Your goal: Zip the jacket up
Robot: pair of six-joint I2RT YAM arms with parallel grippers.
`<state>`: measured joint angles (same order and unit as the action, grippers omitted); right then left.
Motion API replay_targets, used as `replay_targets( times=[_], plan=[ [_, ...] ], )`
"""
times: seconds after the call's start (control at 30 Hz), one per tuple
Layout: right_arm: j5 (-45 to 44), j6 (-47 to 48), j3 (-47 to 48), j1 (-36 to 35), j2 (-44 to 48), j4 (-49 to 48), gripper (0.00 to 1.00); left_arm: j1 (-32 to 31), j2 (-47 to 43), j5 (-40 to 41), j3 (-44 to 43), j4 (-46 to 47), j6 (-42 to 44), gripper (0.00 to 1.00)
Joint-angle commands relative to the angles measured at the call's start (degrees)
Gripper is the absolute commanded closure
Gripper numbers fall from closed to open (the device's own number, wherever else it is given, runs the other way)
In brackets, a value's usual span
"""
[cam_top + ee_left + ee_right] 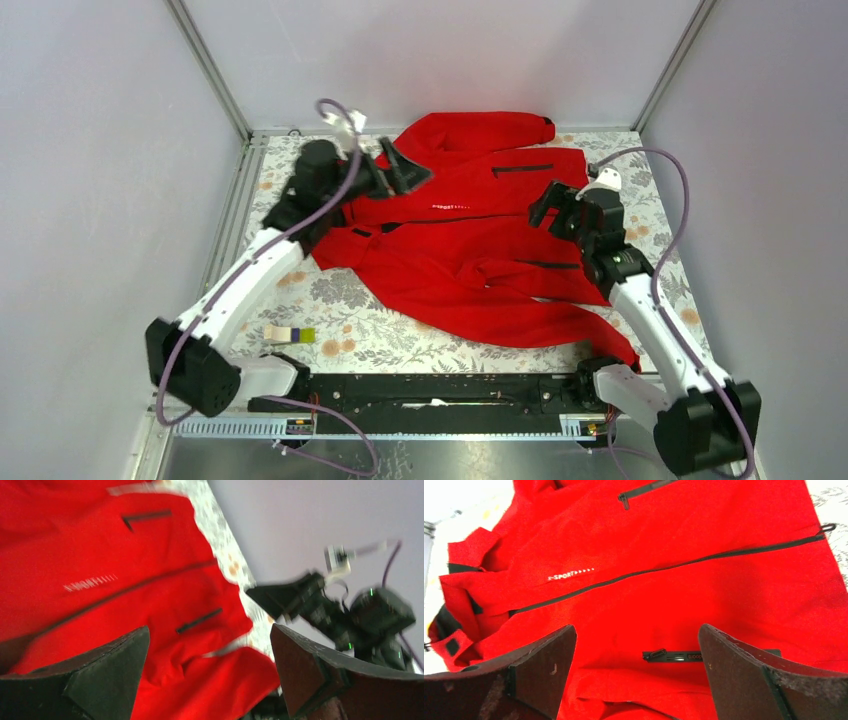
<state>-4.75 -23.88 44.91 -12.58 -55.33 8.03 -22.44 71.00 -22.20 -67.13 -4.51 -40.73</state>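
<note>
The jacket (pixel 470 235) lies across most of the bench (pixel 350 340), collar toward the left edge. The left hand (pixel 402 172) hovers over the collar and the right hand (pixel 548 208) over the hem.

Left wrist view: blurred, fingers spread, holding nothing.

Right wrist view: fingers likewise spread and empty. The front zipper (pixel 664 569) has its pull at the hem end, so the zipping up is probably still to be done. The next move calls for pinching that pull.

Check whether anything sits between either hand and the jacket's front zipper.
Nothing visible does. The left hand and the right hand are open above the jacket, and its front zipper lies uncovered.
</note>
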Motion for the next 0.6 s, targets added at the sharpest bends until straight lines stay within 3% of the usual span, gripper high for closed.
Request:
replay_targets(
  times=[0.0,0.23,0.57],
  plan=[
    [0.3,-0.2,2.6,0.5,-8.2,-7.1,0.01,-10.5,5.8,2.9,-0.7,1.7,3.2,0.01],
    [-0.4,-12.1,5.7,10.3,-20.2,-9.7,0.01,-18.7,18.7,6.2,-7.2,2.0,6.4,0.01],
    [-12.4,-30.9,12.0,18.6,-32.9,-11.4,0.01,-21.6,28.2,10.0,-13.6,4.3,10.0,0.01]
  ],
)
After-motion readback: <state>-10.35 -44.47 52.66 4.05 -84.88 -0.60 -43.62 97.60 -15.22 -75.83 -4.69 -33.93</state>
